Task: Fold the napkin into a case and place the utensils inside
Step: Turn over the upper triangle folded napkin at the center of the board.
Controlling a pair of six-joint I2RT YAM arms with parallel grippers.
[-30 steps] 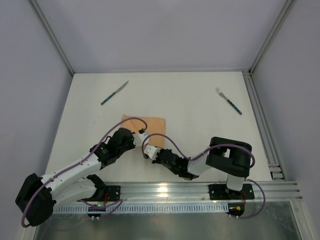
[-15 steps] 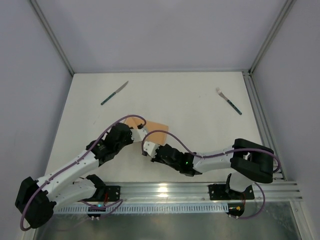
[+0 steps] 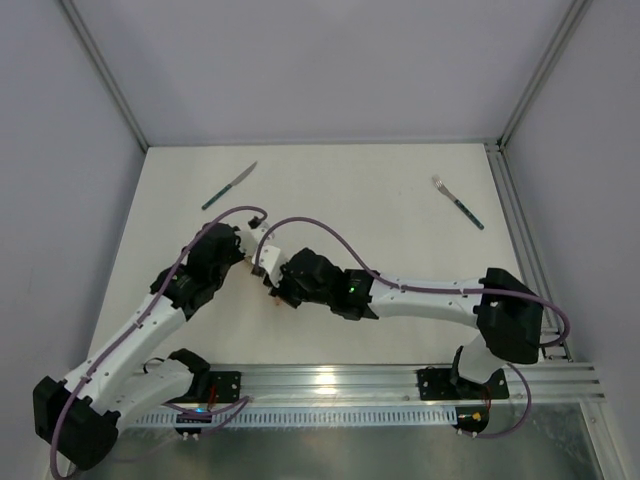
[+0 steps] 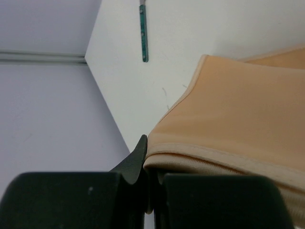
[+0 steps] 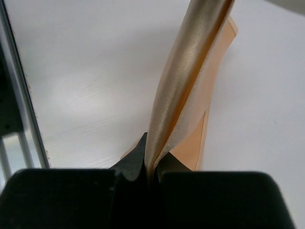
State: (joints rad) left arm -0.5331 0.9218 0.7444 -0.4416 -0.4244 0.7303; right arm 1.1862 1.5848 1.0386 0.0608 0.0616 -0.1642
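Top external — one knife [image 3: 230,186]; one fork [image 3: 458,203]

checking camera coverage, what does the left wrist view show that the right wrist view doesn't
Only the left wrist view: the knife, just its green handle, lying on the table beyond the napkin, plus the table corner against the wall. Only the right wrist view: the metal rail along the left edge, and the napkin drawn up into a glossy upright ridge. Both: white tabletop and peach napkin pinched in a shut claw, the left claw on a hemmed edge, the right claw at the ridge's foot.
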